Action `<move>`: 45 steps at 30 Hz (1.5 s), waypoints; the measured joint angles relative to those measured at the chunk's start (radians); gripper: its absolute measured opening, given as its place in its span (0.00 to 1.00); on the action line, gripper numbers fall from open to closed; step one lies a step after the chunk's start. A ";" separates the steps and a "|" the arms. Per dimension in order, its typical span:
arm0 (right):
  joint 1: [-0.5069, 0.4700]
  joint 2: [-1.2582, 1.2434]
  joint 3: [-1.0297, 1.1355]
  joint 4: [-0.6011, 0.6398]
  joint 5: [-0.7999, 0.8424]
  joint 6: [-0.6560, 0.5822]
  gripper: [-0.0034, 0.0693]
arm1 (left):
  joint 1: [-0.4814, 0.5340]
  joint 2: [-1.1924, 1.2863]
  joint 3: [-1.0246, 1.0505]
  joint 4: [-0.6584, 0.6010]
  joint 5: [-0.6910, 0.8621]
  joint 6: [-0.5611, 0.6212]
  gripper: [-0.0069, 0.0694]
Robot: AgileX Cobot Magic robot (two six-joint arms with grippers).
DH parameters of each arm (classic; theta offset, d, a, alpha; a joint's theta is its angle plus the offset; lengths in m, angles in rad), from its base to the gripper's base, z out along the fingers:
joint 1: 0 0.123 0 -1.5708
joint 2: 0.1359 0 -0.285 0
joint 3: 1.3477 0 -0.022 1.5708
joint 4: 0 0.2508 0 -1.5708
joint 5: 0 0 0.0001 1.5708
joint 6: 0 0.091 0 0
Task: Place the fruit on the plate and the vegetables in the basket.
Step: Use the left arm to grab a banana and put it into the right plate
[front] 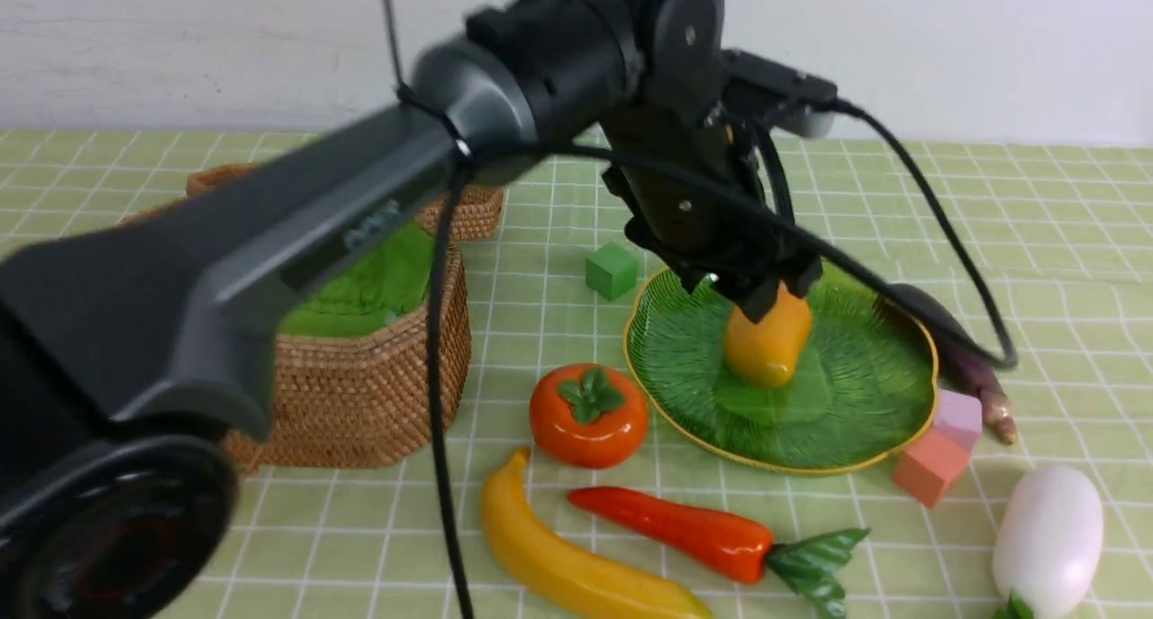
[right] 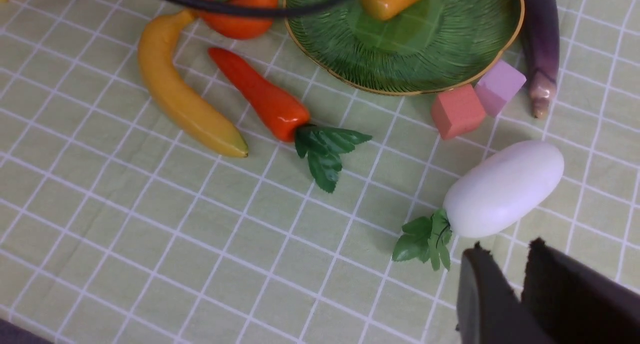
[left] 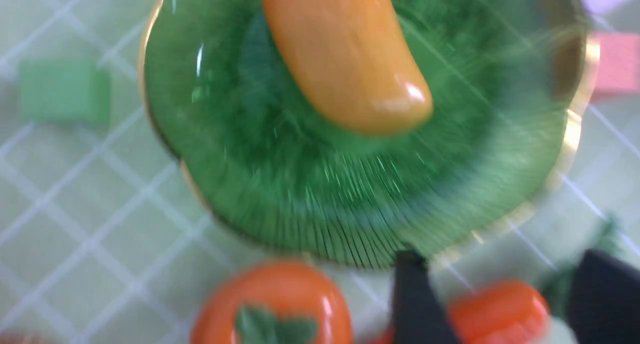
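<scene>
Nearest to us, our left arm (front: 225,268) reaches across the view and blocks part of the basket (front: 360,394) at far left; what we see of its green lining holds nothing. Right of it, the plate (front: 847,421) carries one fruit. On the tabletop (front: 1036,223) lie the banana (front: 558,556) near us, the eggplant (front: 977,376) just beside the plate's right rim, the carrot (front: 685,529) beside the banana, the radish (front: 1049,538) at near right, and the persimmon (front: 587,416) just left of the plate. Smaller, the mango (front: 770,349) stands tilted on the plate under the left tool (front: 766,290), whose jaws stand spread with nothing between them. Our right tool (right: 507,249) hangs near the radish, jaws partly open and empty. By our reckoning one piece of six is placed; two fruits and all three vegetables remain.
</scene>
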 joint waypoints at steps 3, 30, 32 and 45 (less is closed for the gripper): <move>0.000 0.000 0.000 0.000 0.000 -0.009 0.24 | 0.000 -0.103 0.030 0.000 0.037 -0.043 0.24; 0.000 0.000 0.018 0.026 -0.008 -0.053 0.24 | 0.000 -0.276 0.965 0.030 -0.498 0.891 0.92; 0.000 0.000 0.028 0.026 -0.011 -0.055 0.24 | 0.000 -0.251 0.965 0.034 -0.488 0.894 0.89; 0.000 -0.001 0.035 0.026 -0.032 -0.059 0.24 | 0.000 -0.184 0.964 0.067 -0.444 0.924 0.49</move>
